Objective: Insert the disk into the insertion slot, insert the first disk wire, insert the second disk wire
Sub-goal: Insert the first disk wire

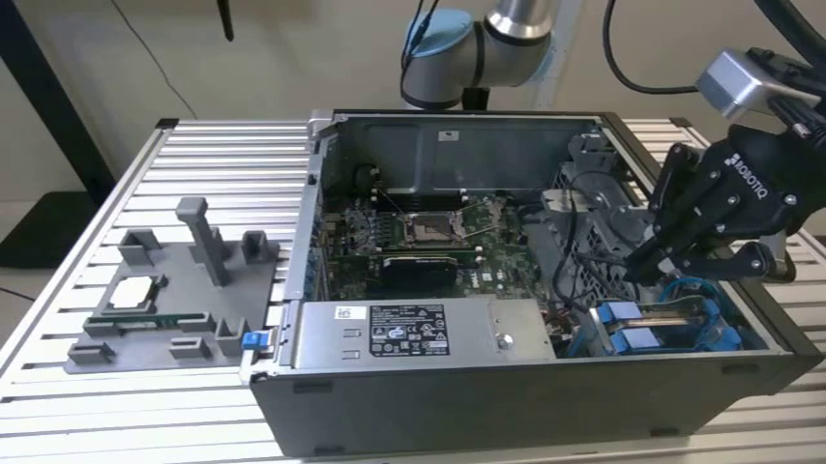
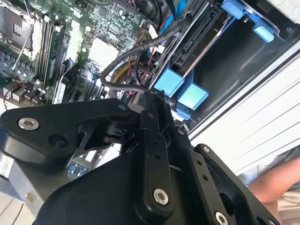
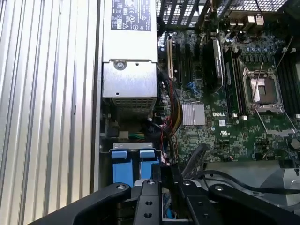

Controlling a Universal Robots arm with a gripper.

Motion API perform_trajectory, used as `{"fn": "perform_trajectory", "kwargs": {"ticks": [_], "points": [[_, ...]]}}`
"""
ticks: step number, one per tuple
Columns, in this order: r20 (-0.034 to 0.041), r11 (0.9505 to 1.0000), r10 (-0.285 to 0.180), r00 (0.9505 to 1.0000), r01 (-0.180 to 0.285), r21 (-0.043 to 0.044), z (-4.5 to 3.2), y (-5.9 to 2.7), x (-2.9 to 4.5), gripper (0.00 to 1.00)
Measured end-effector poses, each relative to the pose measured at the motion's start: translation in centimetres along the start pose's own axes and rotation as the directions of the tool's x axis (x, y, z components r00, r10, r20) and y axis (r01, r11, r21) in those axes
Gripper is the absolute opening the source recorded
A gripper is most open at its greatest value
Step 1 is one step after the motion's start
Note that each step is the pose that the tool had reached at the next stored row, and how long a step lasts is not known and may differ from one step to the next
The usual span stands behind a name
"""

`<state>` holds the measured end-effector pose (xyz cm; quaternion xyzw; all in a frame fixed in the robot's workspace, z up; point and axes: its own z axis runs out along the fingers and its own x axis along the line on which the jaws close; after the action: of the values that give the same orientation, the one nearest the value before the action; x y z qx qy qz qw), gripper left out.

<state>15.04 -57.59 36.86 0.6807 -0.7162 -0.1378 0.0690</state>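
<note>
In the first wrist view the gripper (image 3: pixel 166 172) blocks much of the disk (image 3: pixel 127 168); a person's forearm (image 2: pixel 276 180) is cut off at the second wrist view's edge.

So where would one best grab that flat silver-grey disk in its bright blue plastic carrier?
Probably by the two blue plastic tabs at its end, pinched from above through the open grey metal computer case: the silver-grey disk sits sunk among cables, and those tabs stand proud.

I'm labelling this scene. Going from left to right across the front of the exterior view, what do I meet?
Grey parts fixture → power supply → disk
</note>
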Motion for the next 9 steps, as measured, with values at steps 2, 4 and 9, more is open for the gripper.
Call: {"fn": "perform_trajectory", "kwargs": {"ticks": [2,4,9], "points": [[-0.0003,1.0,0.001,1.0,-0.001,-0.006,0.06,-0.11,0.06,0.0],[-0.0001,1.0,0.001,1.0,-0.001,-0.0063,0.17,-0.18,0.12,0.0],[0.0054,0.9998,-0.004,1.0,0.004,0.0181,0.41,-0.28,0.22,0.0]]}}
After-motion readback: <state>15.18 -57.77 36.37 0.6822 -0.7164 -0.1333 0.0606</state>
